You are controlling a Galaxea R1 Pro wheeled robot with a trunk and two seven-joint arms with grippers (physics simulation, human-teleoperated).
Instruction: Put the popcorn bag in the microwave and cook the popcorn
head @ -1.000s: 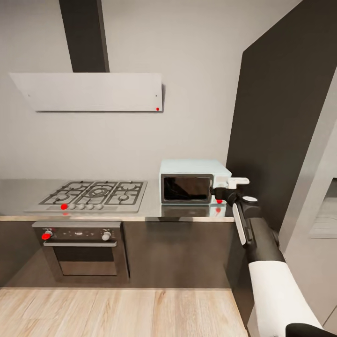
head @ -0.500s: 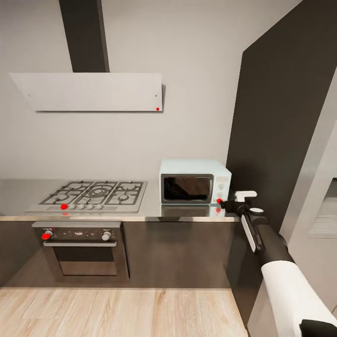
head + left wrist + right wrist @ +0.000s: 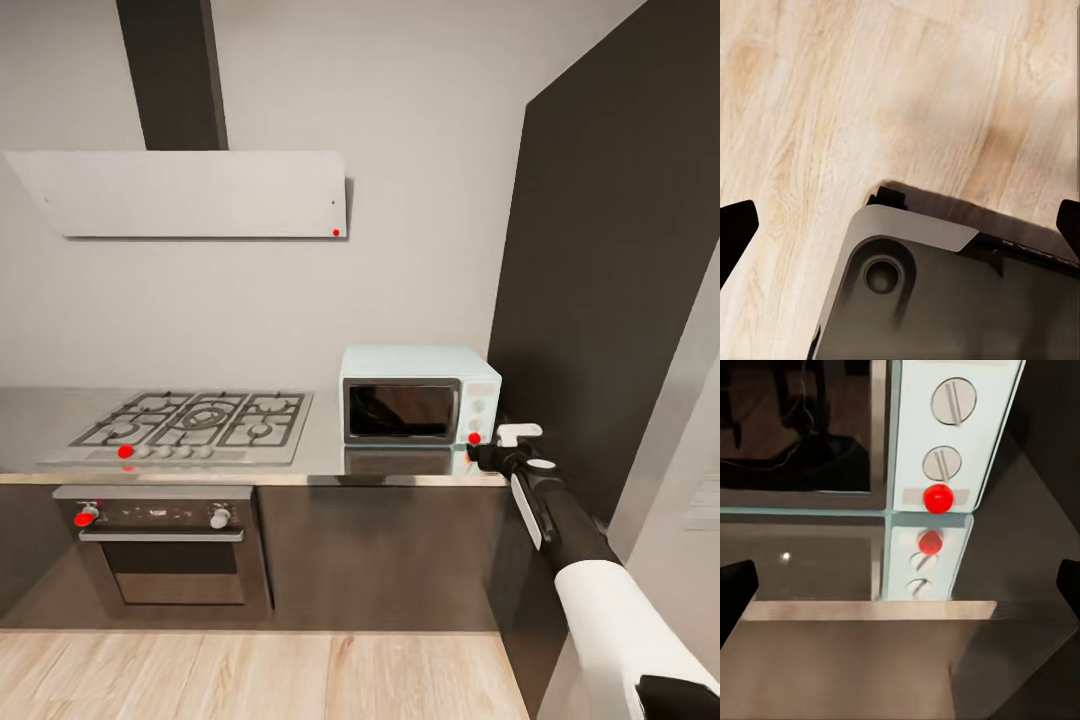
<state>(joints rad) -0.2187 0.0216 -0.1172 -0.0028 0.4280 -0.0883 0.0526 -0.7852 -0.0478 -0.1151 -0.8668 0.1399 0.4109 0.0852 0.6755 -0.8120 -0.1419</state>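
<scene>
Here, in the head view, the microwave [image 3: 420,396] stands on the bench [image 3: 320,455] at its right end, close against the dark tall panel [image 3: 610,280], its dark glass door shut and facing the front edge. A gas hob [image 3: 190,425] lies set into the bench to the left of the microwave, with a built-in oven [image 3: 160,545] below it in the dark cabinet front and a white hood [image 3: 190,193] on the wall above. The right arm reaches up from the lower right, and the right gripper [image 3: 485,456] sits at the bench's front right corner, just before the red button [image 3: 474,438] at the foot of the microwave's white side panel; from here I cannot tell whether they touch. In the left wrist view, the left gripper [image 3: 900,225] points down at the wooden floor [image 3: 870,97], its jaws spread wide with nothing between them, above a dark rounded part of the robot's base [image 3: 945,300]. In the right wrist view, the right jaws likewise stand wide apart and empty, aimed at the side panel with its two round knobs [image 3: 953,400] and the red button [image 3: 937,498] under them, all mirrored in the shiny bench top. The glass door [image 3: 802,427] shows dark reflections, and what is inside the microwave cannot be made out.
</scene>
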